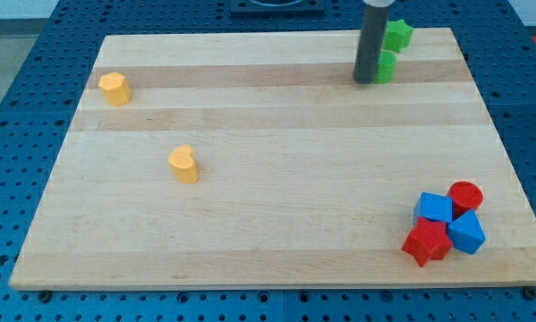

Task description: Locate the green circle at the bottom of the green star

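The green star (397,35) lies near the board's top edge, right of centre. The green circle (387,66) sits just below it, toward the view's bottom, close to the star or touching it. The dark rod comes down from the top, and my tip (365,80) rests on the board right against the green circle's left side. The rod hides the circle's left edge.
A yellow block (114,88) sits at the upper left and a yellow heart (184,165) left of centre. At the lower right a red circle (465,195), two blue blocks (435,208) (467,233) and a red star (427,241) cluster together on the wooden board (276,179).
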{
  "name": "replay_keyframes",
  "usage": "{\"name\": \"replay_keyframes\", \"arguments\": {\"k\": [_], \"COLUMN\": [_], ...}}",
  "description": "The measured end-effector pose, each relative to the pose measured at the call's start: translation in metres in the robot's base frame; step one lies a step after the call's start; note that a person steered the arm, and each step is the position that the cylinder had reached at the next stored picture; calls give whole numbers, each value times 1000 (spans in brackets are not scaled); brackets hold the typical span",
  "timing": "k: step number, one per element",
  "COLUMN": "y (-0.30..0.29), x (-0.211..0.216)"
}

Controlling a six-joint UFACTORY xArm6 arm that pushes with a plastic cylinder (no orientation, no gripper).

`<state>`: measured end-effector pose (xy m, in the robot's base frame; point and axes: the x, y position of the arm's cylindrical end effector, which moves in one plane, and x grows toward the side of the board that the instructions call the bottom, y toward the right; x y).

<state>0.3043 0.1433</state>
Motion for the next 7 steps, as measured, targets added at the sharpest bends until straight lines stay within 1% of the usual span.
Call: {"name": "replay_keyframes", "arguments": {"k": [1, 2, 3, 5, 6, 7], "y": [14, 17, 43, 50, 55, 100], "x": [0, 12, 12, -14, -13, 8]}}
